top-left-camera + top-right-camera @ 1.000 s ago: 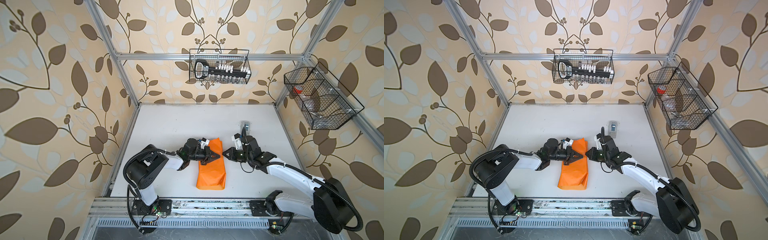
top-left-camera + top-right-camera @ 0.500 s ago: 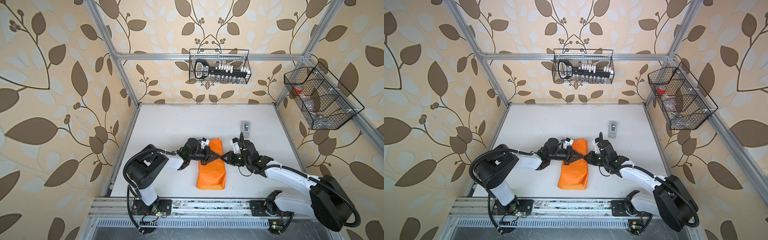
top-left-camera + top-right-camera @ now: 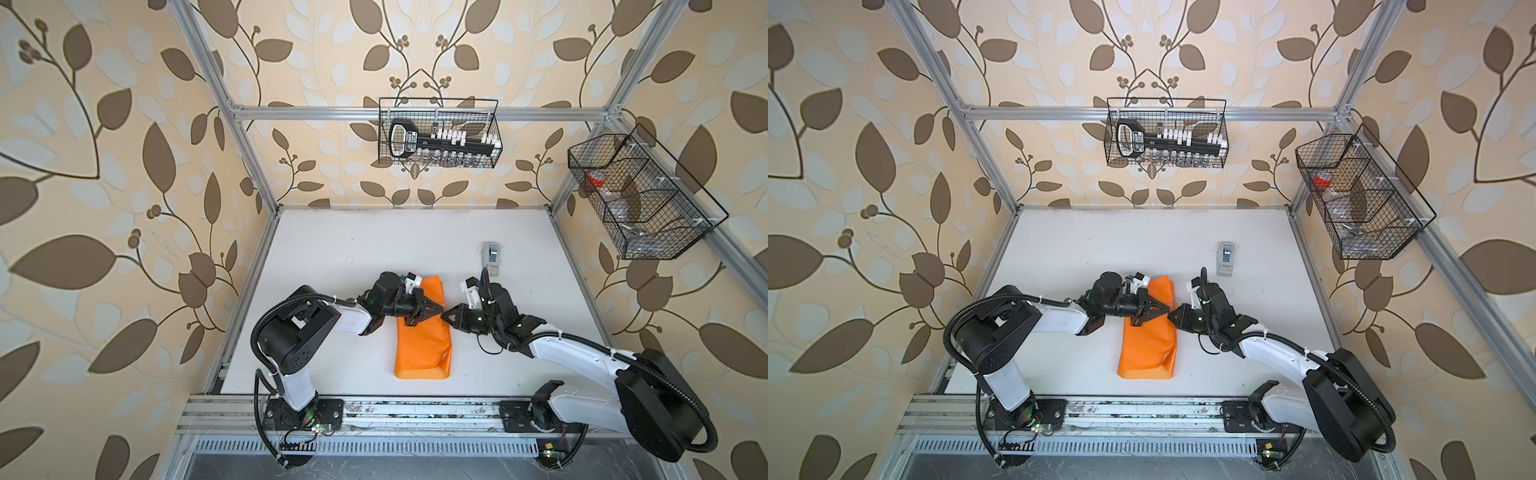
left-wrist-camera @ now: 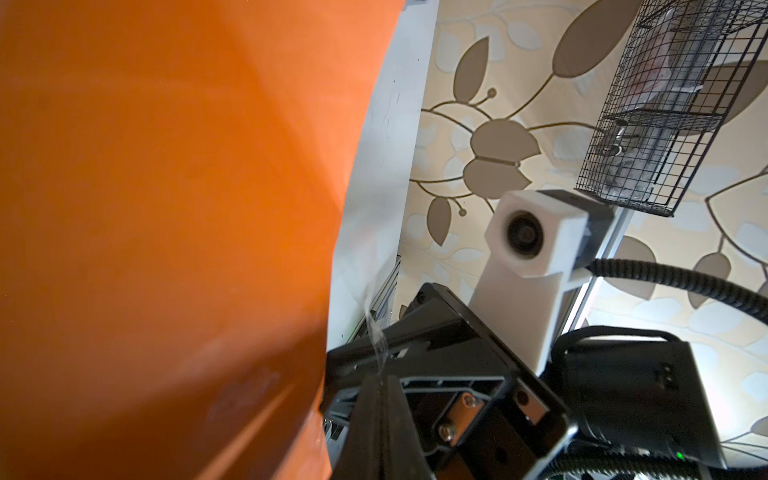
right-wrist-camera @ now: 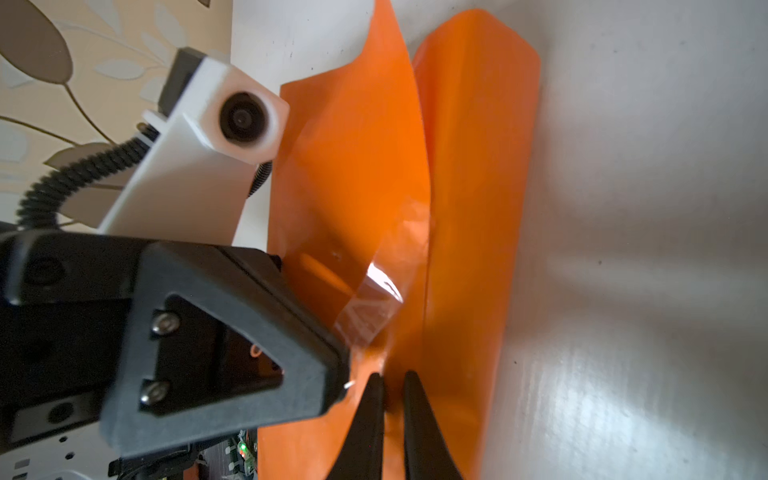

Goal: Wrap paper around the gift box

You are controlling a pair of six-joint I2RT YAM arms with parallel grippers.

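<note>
We see the paper (image 3: 422,349) folded long on the white surface (image 3: 353,257), mid-front, gift box hidden — left jaws clamped on clear tape (image 5: 370,307) stuck to the paper, right jaws barely parted astride its raised seam, grip we cannot tell.

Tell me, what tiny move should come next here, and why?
Probably lower the left end effector so the clear tape pinched at its tip presses onto the paper where the orange flaps overlap. The tape curls loose just over that seam, and the right end effector sits close beside it.
</note>
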